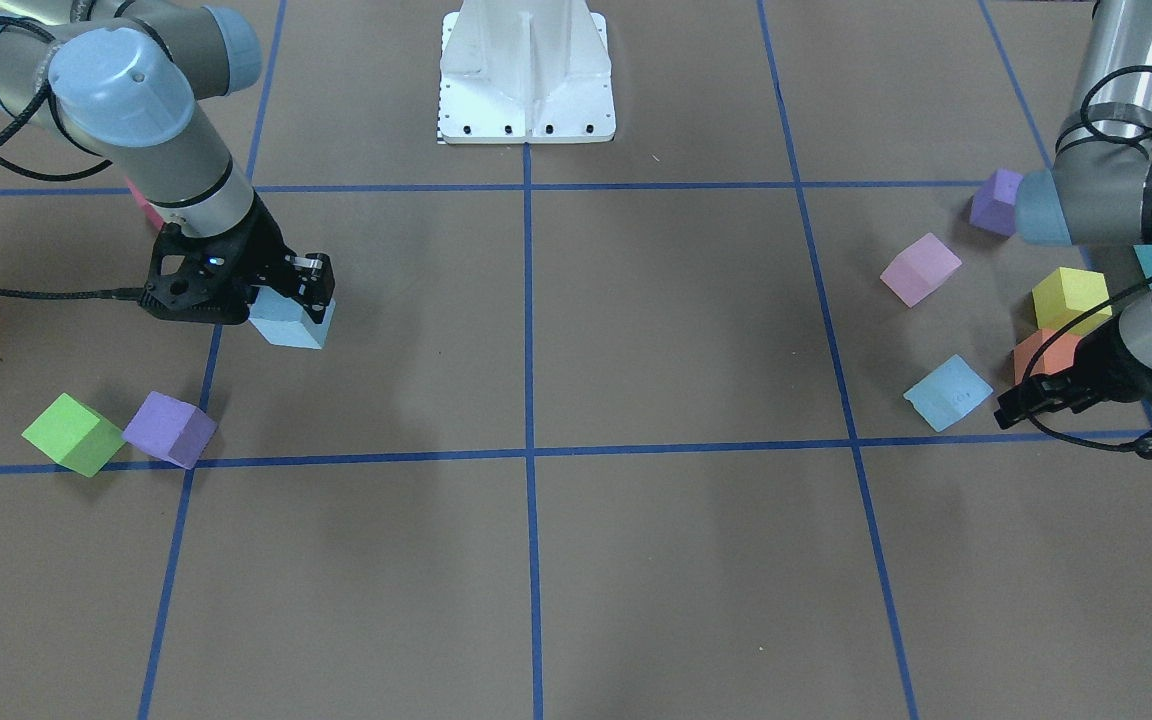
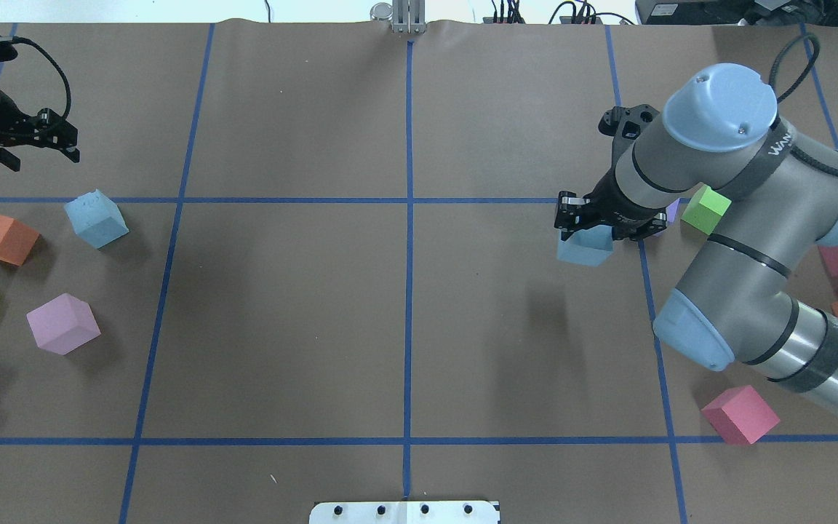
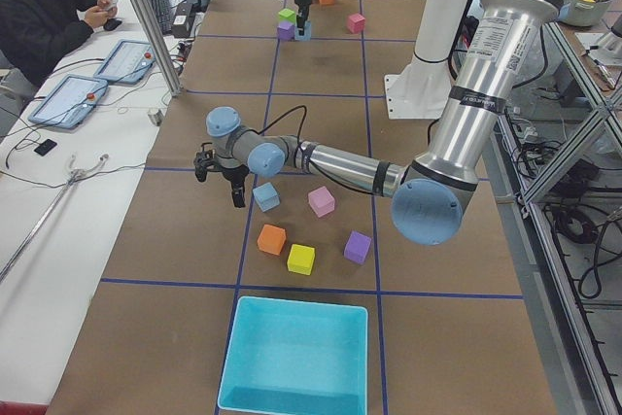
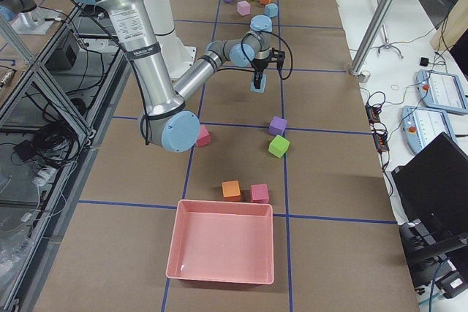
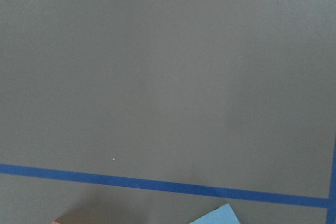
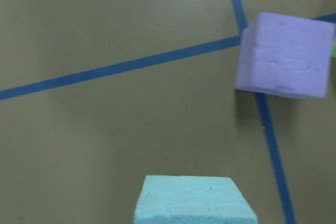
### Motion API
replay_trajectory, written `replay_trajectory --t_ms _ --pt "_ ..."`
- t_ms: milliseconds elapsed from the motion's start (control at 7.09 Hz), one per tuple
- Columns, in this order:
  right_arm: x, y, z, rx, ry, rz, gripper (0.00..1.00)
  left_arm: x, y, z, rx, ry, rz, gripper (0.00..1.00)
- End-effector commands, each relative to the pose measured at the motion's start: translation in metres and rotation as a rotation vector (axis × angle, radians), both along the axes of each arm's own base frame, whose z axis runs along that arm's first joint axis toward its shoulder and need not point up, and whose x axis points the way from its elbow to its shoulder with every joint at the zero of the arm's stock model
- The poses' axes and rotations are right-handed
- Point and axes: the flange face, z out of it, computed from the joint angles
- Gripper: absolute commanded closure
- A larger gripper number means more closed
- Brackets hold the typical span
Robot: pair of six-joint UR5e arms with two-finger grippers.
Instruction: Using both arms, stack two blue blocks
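The right gripper (image 1: 296, 292), at the left of the front-facing view, is clamped on one blue block (image 1: 288, 326) — a pale, matte foam cube with a faintly pitted top and soft edges. A purple cube (image 6: 283, 56) of the same grainy foam sits at the upper right of the right wrist view, by a tape crossing. The left gripper (image 2: 73, 144), black and angular, hangs at the upper left of the overhead view, fingers spread and holding nothing. The other blue block (image 2: 96, 218) lies just below it in that frame, apart from it, skewed on the brown paper tabletop (image 2: 295, 306) — flat, dull, ruled by blue tape lines (image 2: 408, 291).
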Motion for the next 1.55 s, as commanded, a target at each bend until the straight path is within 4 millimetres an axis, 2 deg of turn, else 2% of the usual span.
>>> replay_trajectory --t_ms 0,141,282,423,564,706,847,988,1411 --pt "-0.05 0.02 -0.068 0.06 0.034 -0.027 0.52 -0.001 0.006 -0.005 -0.113 0.015 -0.123 0.02" --pt "-0.056 0.023 -0.101 0.05 0.058 -0.031 0.52 -0.003 0.014 0.002 -0.153 0.022 -0.174 0.02" --pt "-0.071 0.033 -0.103 0.069 0.072 -0.042 0.52 0.002 0.016 -0.001 -0.187 0.041 -0.236 0.02" --pt "-0.094 0.049 -0.109 0.1 0.088 -0.054 0.52 0.026 0.026 0.003 -0.195 0.025 -0.239 0.02" --pt "-0.101 0.056 -0.11 0.106 0.09 -0.065 0.52 0.049 0.037 0.008 -0.189 0.011 -0.234 0.02" --pt "-0.112 0.066 -0.114 0.121 0.095 -0.073 0.52 0.051 0.045 0.015 -0.191 0.015 -0.231 0.02" --pt "-0.138 0.072 -0.128 0.097 0.091 -0.073 0.52 0.052 0.054 0.025 -0.191 0.015 -0.223 0.02" --pt "-0.156 0.076 -0.139 0.099 0.095 -0.067 0.52 0.053 0.056 0.027 -0.197 0.017 -0.228 0.02" --pt "-0.159 0.079 -0.138 0.108 0.099 -0.063 0.52 0.064 0.056 0.016 -0.215 0.031 -0.243 0.02"
